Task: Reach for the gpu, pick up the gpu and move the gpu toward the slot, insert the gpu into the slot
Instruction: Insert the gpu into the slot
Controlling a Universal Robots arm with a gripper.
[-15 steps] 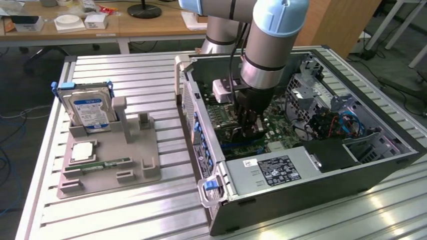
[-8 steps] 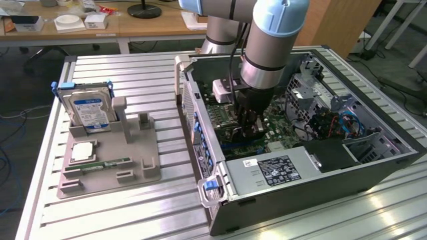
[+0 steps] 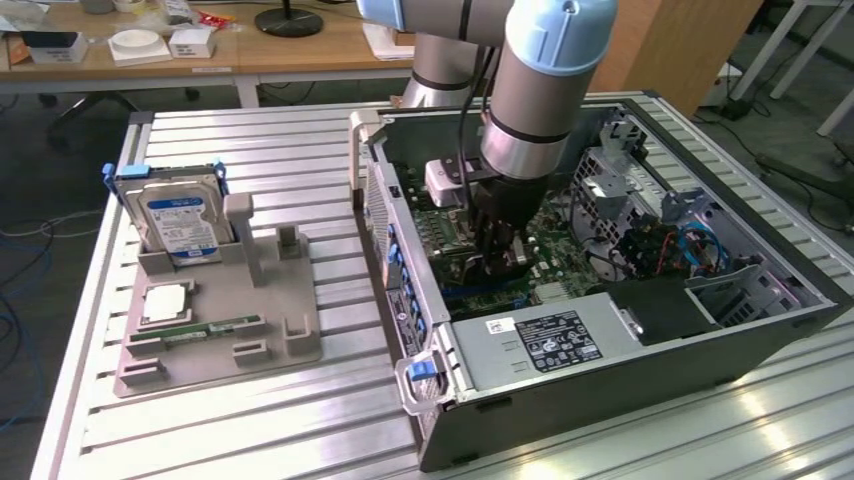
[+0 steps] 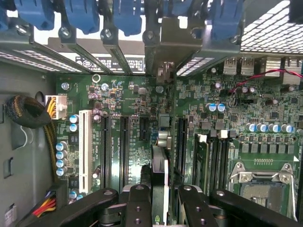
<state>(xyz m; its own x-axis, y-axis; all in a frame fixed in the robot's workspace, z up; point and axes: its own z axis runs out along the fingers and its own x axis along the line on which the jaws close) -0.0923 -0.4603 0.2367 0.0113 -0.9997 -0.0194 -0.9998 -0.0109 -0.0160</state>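
My gripper (image 3: pixel 501 262) reaches down into the open computer case (image 3: pixel 747 330), just above the green motherboard (image 3: pixel 561 290). In the wrist view my gripper (image 4: pixel 161 208) is shut on the gpu (image 4: pixel 160 175), a thin dark card seen edge-on between the two black fingers (image 4: pixel 139 203). The card stands upright over the motherboard (image 4: pixel 132 94), among the long black connectors. Its pale metal end bracket (image 4: pixel 165 47) lies at the row of rear bracket openings. The slot is hidden beneath the card and the gripper.
A white connector (image 4: pixel 85 146), black memory slots (image 4: pixel 213 161) and the silver CPU socket (image 4: pixel 258 189) flank the card. Blue clips (image 4: pixel 80 14) line the rear wall; a cable bundle (image 4: pixel 28 111) lies aside. Outside, a grey fixture (image 3: pixel 267 330) holds a hard drive (image 3: pixel 180 220).
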